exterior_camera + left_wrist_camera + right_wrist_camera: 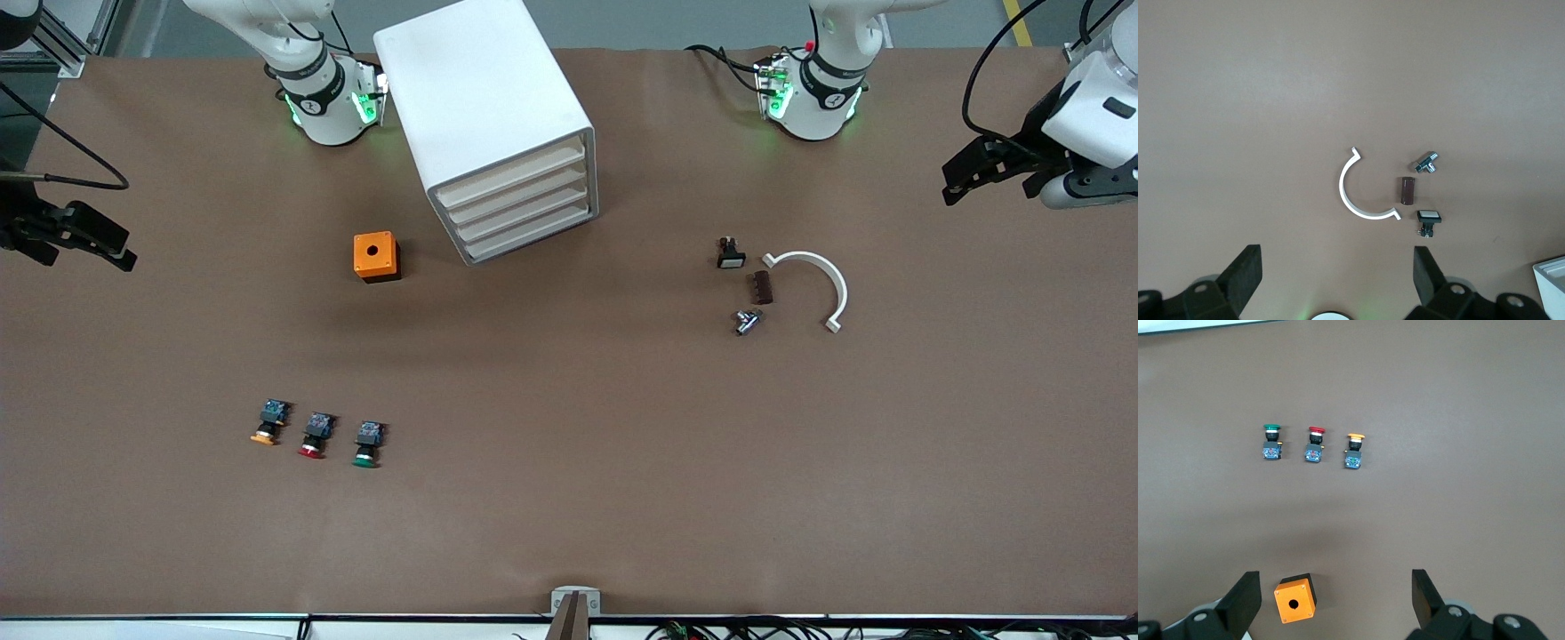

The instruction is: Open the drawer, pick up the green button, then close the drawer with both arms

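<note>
- On the brown bench (pixel 569 498), nothing of the task looks begun; the white cabinet (pixel 484 98) stands between the two arm bases, and the drawer (pixel 524 212), third of its four stacked fronts, is flush and shut.
- Both arms wait high at the bench's ends; the left claw (pixel 956 182) hangs with fingers spread over the left arm's end, holding nothing; the right claw (pixel 120 253) hangs likewise spread and empty over the right arm's end.
- The button (pixel 367 442) with the green cap lies out on the bench, nearer the front camera than the cabinet, beside the red-capped button (pixel 315 434) and the orange-capped button (pixel 269 420); none can be seen in any drawer.
- Left to do, by this reading: pull the drawer, take the green button, push the drawer shut.
- Room is generous; the orange box (pixel 376 257) sits near the cabinet toward the right arm's end, clear of the drawer fronts; the white curved clip (pixel 822 276) and the small parts (pixel 751 289) lie well apart toward the left arm's end.
</note>
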{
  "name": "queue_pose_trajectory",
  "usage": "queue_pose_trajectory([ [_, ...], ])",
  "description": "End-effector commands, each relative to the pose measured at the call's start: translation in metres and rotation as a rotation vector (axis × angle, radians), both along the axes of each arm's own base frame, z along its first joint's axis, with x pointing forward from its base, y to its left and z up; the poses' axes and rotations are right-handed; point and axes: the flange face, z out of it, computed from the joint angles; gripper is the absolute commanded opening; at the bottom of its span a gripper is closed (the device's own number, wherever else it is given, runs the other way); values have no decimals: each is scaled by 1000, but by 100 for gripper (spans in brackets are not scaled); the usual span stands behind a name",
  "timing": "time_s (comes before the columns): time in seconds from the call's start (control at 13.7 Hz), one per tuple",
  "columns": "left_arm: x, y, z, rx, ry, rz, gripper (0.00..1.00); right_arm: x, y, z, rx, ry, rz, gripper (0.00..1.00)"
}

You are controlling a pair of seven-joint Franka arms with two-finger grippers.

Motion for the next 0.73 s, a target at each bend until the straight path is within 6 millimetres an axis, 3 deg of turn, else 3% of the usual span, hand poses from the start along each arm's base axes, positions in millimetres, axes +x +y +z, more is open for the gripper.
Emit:
queue_pose_trajectory([
  [0.0, -7, -2, 10, -4, 5, -1, 100, -3, -2, 6, -13, -9, -5, 100],
  [0.66, -5, 0, 17, -7, 16, 2, 100, -3, -4, 6, -13, -8, -9, 100],
])
